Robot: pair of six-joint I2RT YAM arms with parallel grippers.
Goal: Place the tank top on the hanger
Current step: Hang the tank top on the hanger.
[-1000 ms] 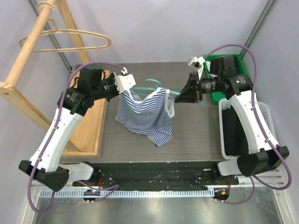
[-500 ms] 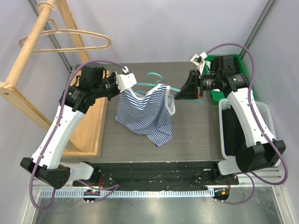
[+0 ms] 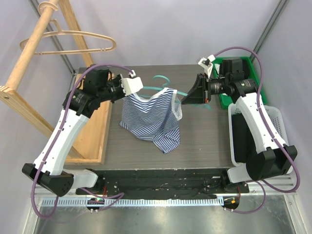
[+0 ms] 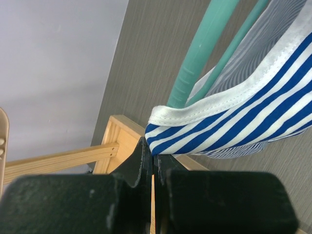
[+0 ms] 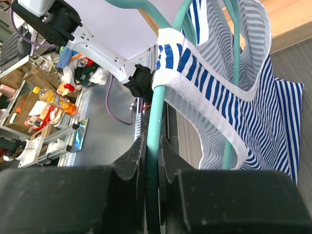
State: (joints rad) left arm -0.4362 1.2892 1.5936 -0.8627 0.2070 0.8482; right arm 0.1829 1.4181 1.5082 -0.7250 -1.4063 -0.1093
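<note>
Currently we list: left fingers [image 4: 139, 168] pinching the tank top [image 3: 153, 119] by its left strap; right fingers [image 5: 129, 163] clamping the hanger [image 5: 155, 126], whose length runs left-right between them.

The left arm [image 3: 65, 132] and right arm [image 3: 261, 127] are raised and bent inward. The left tool [image 3: 138, 92] is pinched shut left of centre; the right tool [image 3: 185, 101] is narrowly clamped, facing it.

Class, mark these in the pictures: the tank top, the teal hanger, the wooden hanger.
tank top [image 3: 151, 122], top view, striped front panel
teal hanger [image 5: 154, 136], right wrist view, its thin rod
wooden hanger [image 3: 78, 32], top view, upper curved arm
</note>
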